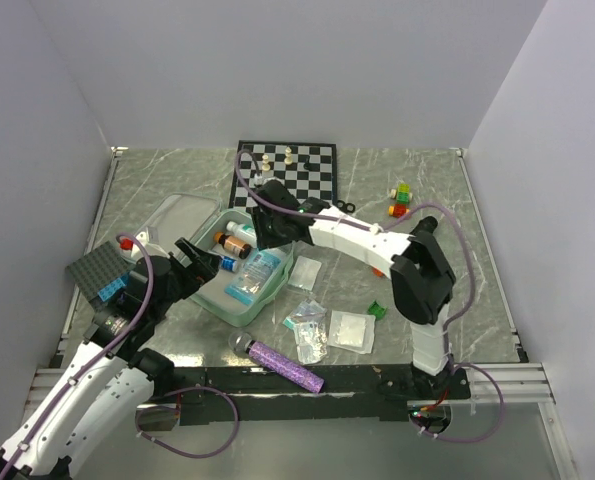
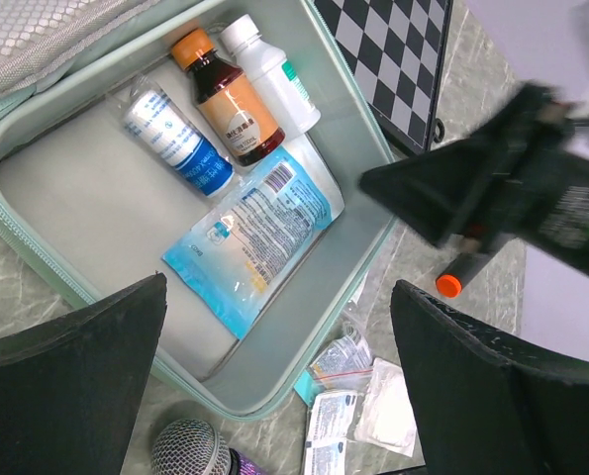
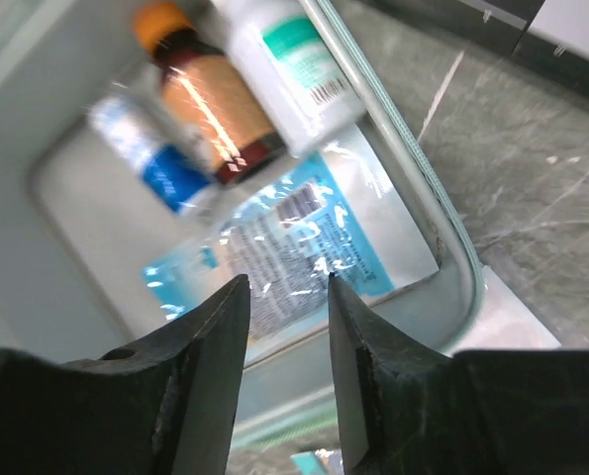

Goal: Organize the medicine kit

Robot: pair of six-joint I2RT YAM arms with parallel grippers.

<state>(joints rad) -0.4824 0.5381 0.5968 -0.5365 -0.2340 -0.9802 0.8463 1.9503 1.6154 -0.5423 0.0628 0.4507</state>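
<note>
While medicine kit lies open, three bottles, blue pouch inside, left jaws wide, right jaws narrow

Mint-green medicine kit, grey lining; black-and-white chequered chessboard; grey marbled table; glittery purple tube; orange-capped amber bottle.

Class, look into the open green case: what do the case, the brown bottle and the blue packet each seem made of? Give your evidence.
The case: probably soft fabric-covered shell, matte, zip teeth along its rim. The brown bottle: translucent amber glass or plastic, glossy; cannot tell which. The blue packet: thin plastic film, shiny with crinkled glare.
</note>
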